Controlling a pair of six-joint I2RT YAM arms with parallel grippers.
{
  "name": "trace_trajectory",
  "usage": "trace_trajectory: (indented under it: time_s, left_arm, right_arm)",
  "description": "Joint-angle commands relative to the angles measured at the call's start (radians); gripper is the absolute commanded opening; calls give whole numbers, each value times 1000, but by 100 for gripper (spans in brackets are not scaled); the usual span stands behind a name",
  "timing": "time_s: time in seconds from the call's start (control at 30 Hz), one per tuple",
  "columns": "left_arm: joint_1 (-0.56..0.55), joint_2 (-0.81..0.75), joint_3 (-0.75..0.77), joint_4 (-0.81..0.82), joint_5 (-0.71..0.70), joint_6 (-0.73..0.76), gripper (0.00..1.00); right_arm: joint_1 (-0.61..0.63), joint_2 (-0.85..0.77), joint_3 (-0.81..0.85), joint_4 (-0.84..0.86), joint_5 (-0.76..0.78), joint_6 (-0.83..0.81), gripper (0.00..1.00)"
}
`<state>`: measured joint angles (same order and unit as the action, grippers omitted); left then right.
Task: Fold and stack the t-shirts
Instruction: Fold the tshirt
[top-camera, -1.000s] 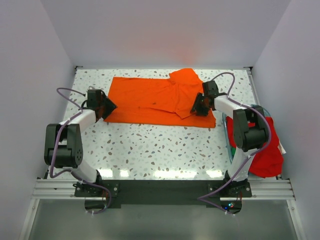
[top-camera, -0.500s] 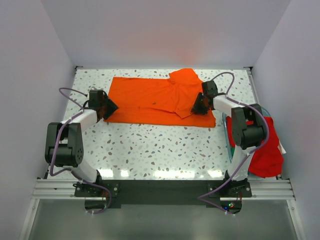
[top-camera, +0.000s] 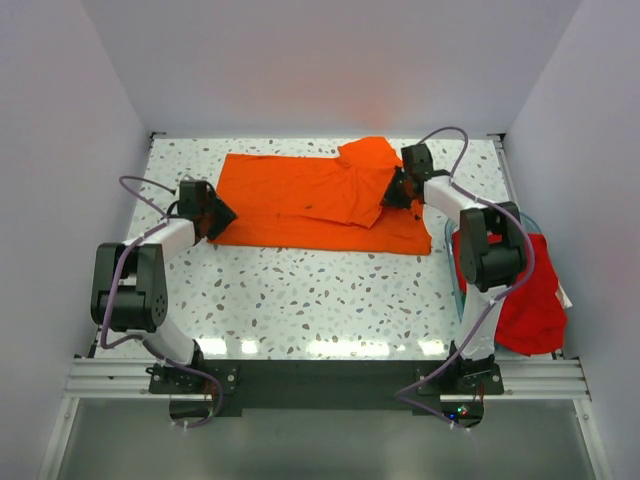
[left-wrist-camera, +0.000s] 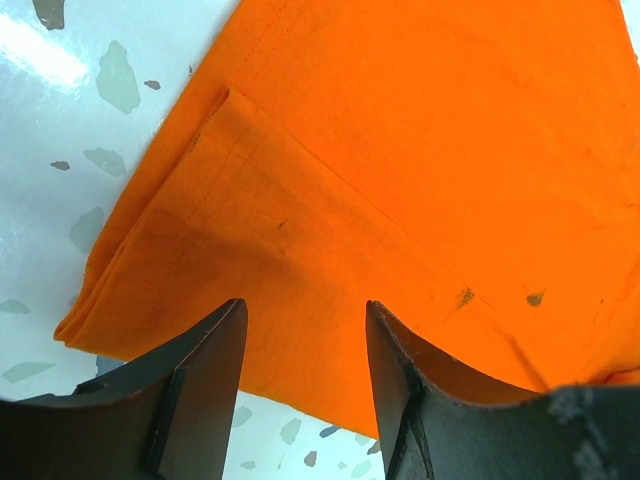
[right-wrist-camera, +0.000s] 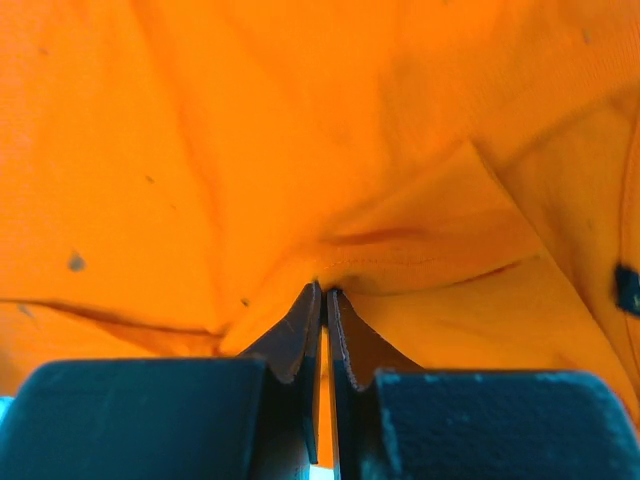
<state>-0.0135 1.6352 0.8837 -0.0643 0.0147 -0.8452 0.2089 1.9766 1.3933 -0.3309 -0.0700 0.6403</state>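
Note:
The bright orange t-shirt (top-camera: 310, 200) lies spread across the far half of the table, its right part folded over in a bunched flap (top-camera: 368, 165). My right gripper (top-camera: 393, 195) is shut on a fold of the orange cloth (right-wrist-camera: 400, 250), pinched between its fingertips (right-wrist-camera: 325, 295). My left gripper (top-camera: 218, 213) is open over the shirt's left edge, its fingers (left-wrist-camera: 215, 350) to the right of the hemmed corner (left-wrist-camera: 180, 270). The red t-shirt (top-camera: 530, 290) lies crumpled at the right, in and over the bin.
A clear teal-rimmed bin (top-camera: 452, 262) stands at the table's right edge under the red shirt. The speckled white tabletop (top-camera: 320, 300) shows in front of the orange shirt. White walls close in the back and both sides.
My right gripper has moved away from me toward the back of the table, drawing the pinched orange fold with it. My left gripper has stayed over the shirt's left edge.

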Motion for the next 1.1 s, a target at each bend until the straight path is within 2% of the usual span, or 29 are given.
trace_trajectory:
  time_s: [0.0,0.13,0.23,0.43,0.5,0.53,0.8,0.83,0.93,1.07]
  left_arm:
    - [-2,8,6,41,-12,18,55]
    - [-2,14,9,38,-13,18,55]
    - [-2,17,15,35,-13,24,55]
    - [-2,20,17,32,-12,28,56]
    - [-2,20,15,31,-13,29,56]
    - [-2,20,17,29,-13,29,56]
    - [0,5,20,29,-36,26,56]
    - [0,2,20,29,-36,26,56]
    - [0,-3,23,27,-36,21,56]
    - [0,-5,27,23,-36,14,56]
  right_arm:
    - [0,50,114,-8,-11,15,4]
    - [-2,120,211,-28,-31,28,4]
    - [0,184,294,-52,-60,35,11]
    - [0,237,388,-60,-108,21,46]
    - [0,208,375,-57,-105,12,55]
    - [0,190,362,-50,-102,6,56]
    - [1,-59,18,96,-37,5,55]
    - [15,-103,-20,148,-34,12,51]
    - [56,-133,-76,139,16,-5,37]
    - [92,-99,-74,119,36,-19,19]
